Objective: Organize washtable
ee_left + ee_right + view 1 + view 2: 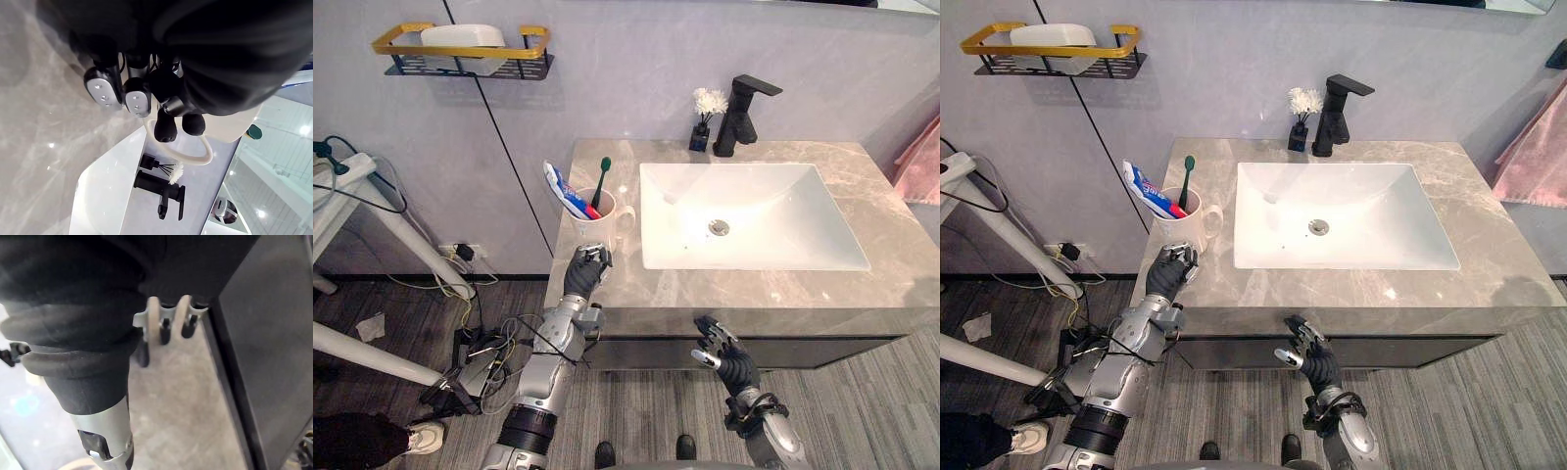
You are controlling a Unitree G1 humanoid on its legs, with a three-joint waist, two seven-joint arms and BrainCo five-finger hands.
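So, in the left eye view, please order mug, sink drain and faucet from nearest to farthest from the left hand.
1. Mug, just behind the left hand.
2. Sink drain, in the basin, to the right.
3. Faucet, at the back edge.

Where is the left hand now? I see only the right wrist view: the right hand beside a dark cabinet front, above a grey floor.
Observer: The left hand is over the grey marble counter, just in front of a white ceramic mug near the counter's left edge. I cannot tell if it touches the mug.
Operator: What is in that mug?
Observer: A dark toothbrush with a green head and a blue, white and red toothpaste tube stand in it.
Operator: Is my right hand above the counter?
Observer: No. The right hand is open and lower than the counter's front edge, before the dark cabinet front.
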